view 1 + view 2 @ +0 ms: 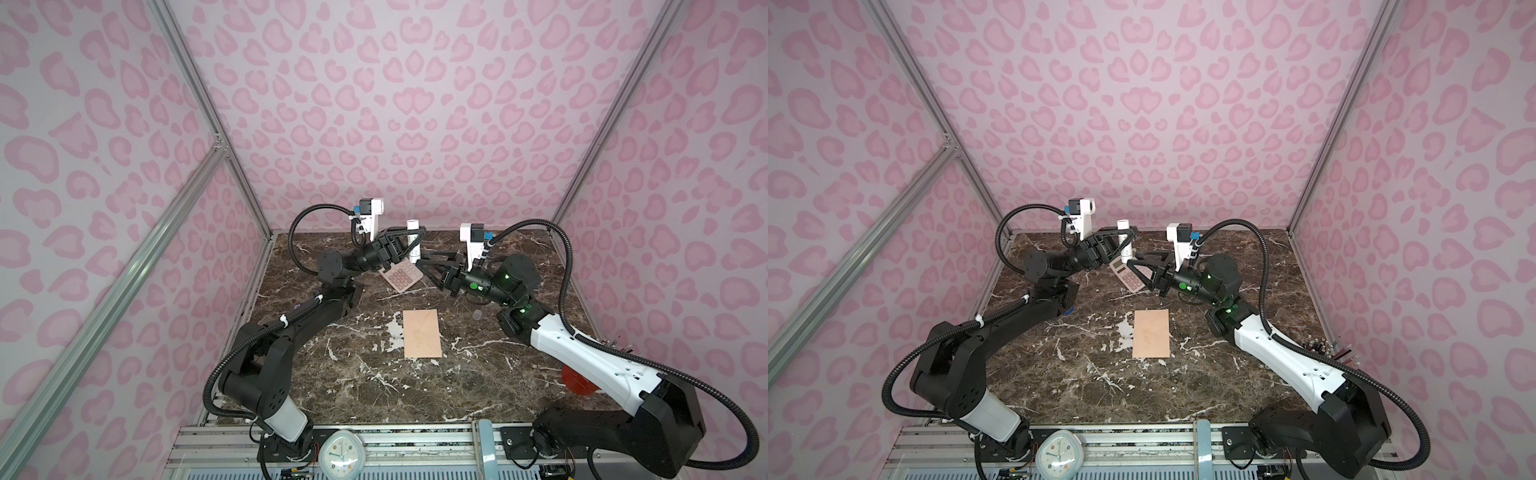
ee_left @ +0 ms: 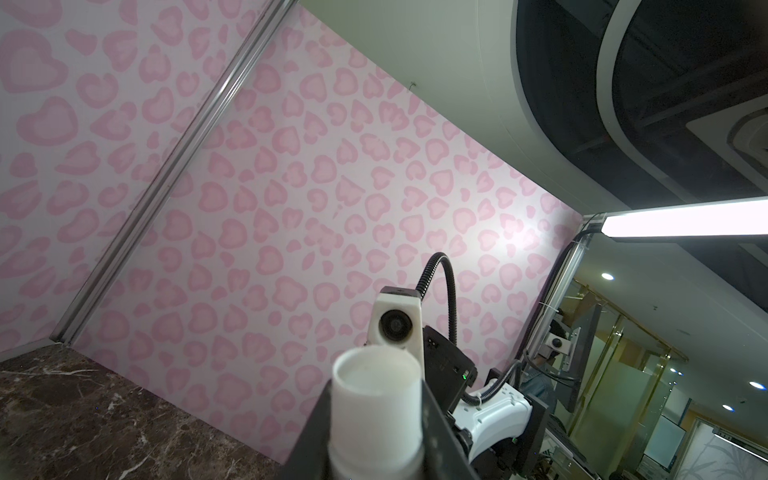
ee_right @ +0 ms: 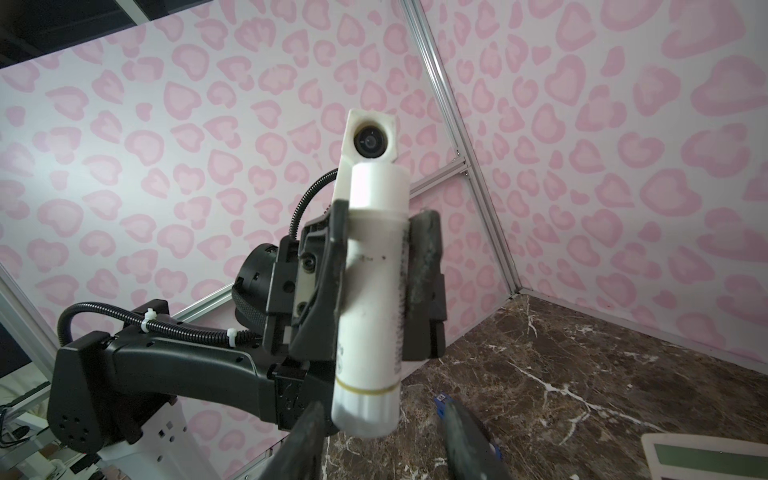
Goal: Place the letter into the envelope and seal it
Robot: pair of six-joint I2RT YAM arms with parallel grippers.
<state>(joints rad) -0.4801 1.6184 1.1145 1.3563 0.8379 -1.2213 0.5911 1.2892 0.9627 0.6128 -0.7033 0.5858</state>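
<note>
The peach envelope (image 1: pixel 422 333) (image 1: pixel 1151 333) lies flat in the middle of the marble table, seam lines up. The letter is not in view. At the back, my left gripper (image 1: pixel 415 243) (image 1: pixel 1128 241) (image 2: pixel 376 436) is shut on a white glue stick (image 1: pixel 414 245) (image 3: pixel 374 299), holding it upright by its middle. My right gripper (image 1: pixel 419 264) (image 1: pixel 1131 264) (image 3: pixel 384 436) faces it from the right. Its fingers (image 3: pixel 309 440) stand open on either side of the tube's ribbed lower end, with a gap on each side.
A pink-keyed calculator (image 1: pixel 401 276) (image 1: pixel 1133 278) lies on the table under the two grippers. A small clear cap (image 1: pixel 478 314) stands near the right arm, and a red disc (image 1: pixel 577 380) shows under that arm. A clock (image 1: pixel 343 455) sits on the front rail.
</note>
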